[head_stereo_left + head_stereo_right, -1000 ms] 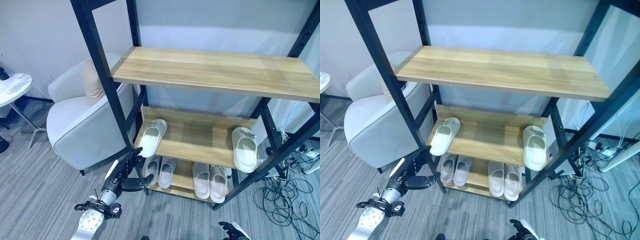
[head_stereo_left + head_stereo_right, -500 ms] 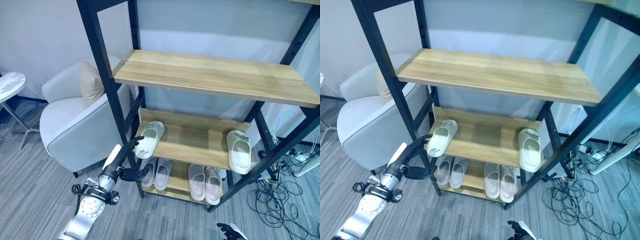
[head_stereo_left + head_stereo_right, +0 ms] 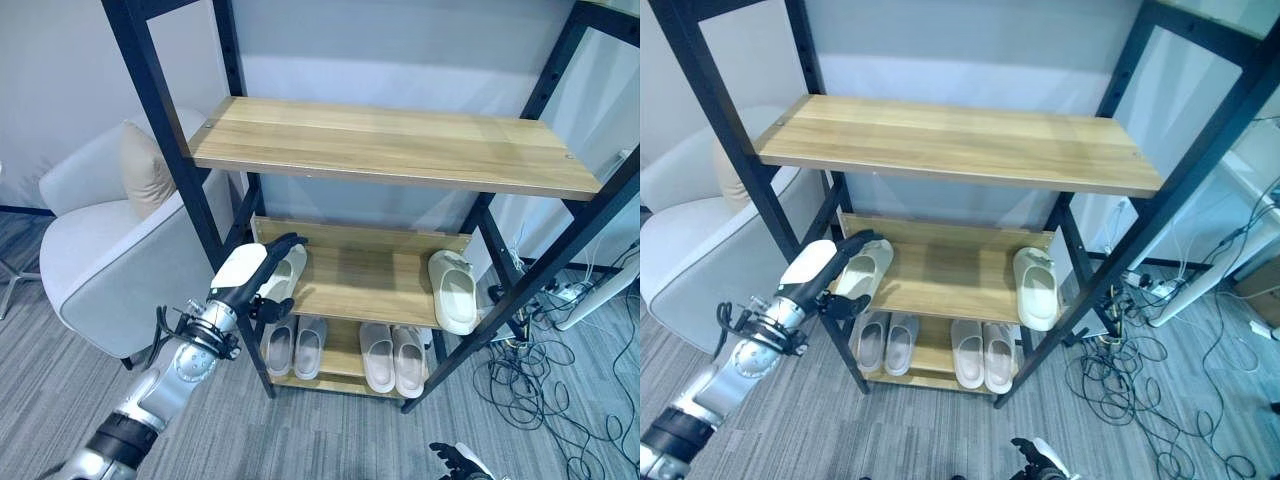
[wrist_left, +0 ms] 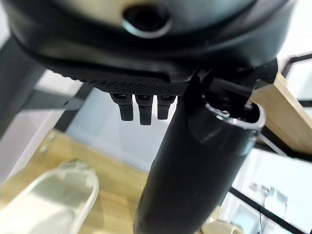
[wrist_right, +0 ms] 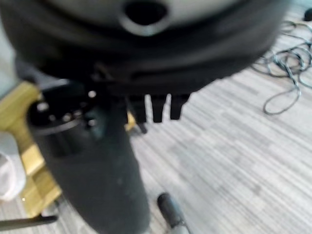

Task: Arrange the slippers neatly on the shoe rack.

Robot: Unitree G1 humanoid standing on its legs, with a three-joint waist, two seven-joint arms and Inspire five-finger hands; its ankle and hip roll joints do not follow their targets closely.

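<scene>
At the middle shelf's (image 3: 380,285) left end, the left hand (image 3: 245,272) reaches the slipper (image 3: 285,272); its fingers are open. A careless nudge risks tipping it off the shelf edge

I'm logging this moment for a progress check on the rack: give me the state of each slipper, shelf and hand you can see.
Left slipper: middle shelf, left end, angled, alone.
Right slipper: middle shelf, right end, heel overhanging the front edge.
Bottom-shelf pairs: each side by side.
Top shelf: bare.
Left hand: open, at the left slipper.
Right hand: low, idle.
</scene>
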